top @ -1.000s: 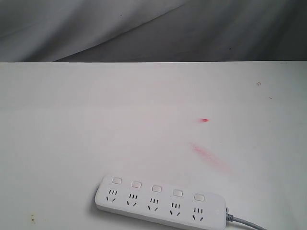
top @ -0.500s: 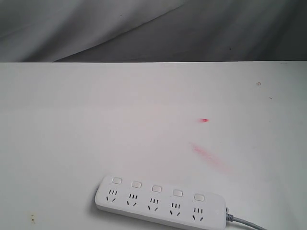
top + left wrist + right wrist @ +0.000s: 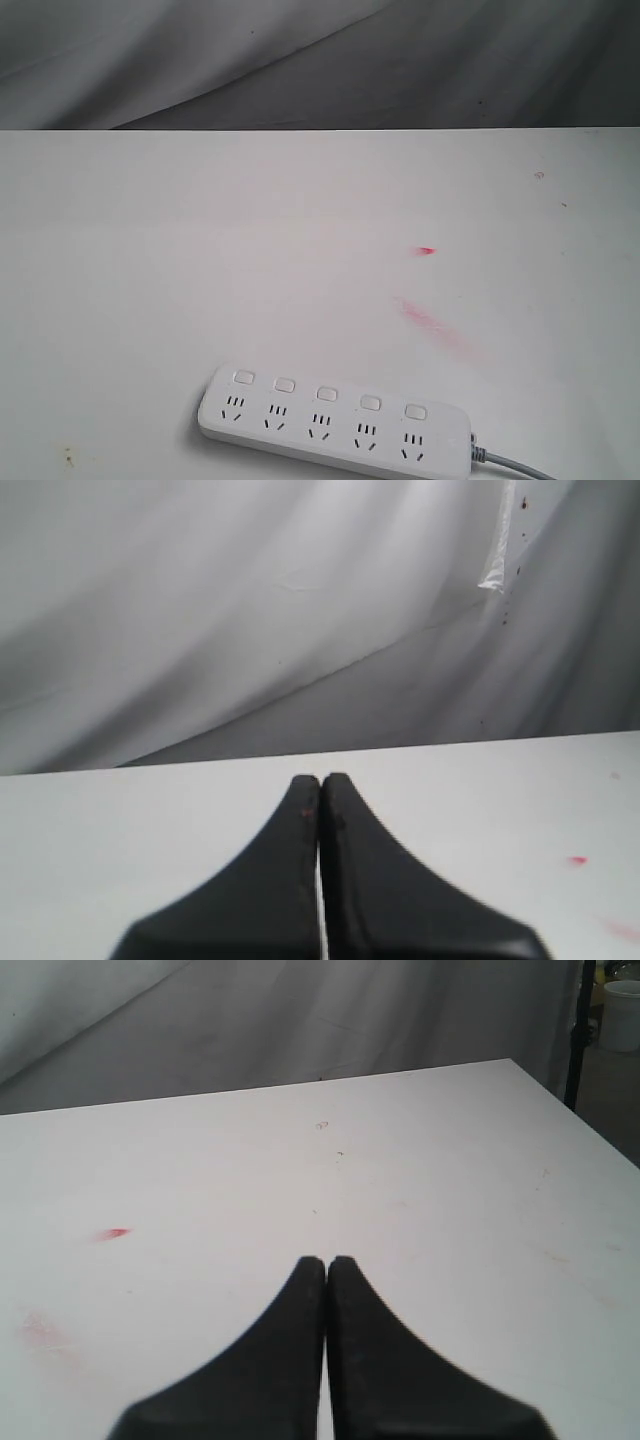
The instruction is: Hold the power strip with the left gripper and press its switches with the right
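Pincers both pressed closed and empty, left gripper (image 3: 319, 788) and right gripper (image 3: 326, 1268) are hanging over the white table (image 3: 150, 250). Only the exterior view is showing the power strip (image 3: 335, 420), lying untouched, out of both wrist views.

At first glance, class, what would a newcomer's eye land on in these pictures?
A white power strip lies low in the exterior view, its grey cord trailing right. The white table bears red smears above it. The left gripper and right gripper are shut, holding nothing.
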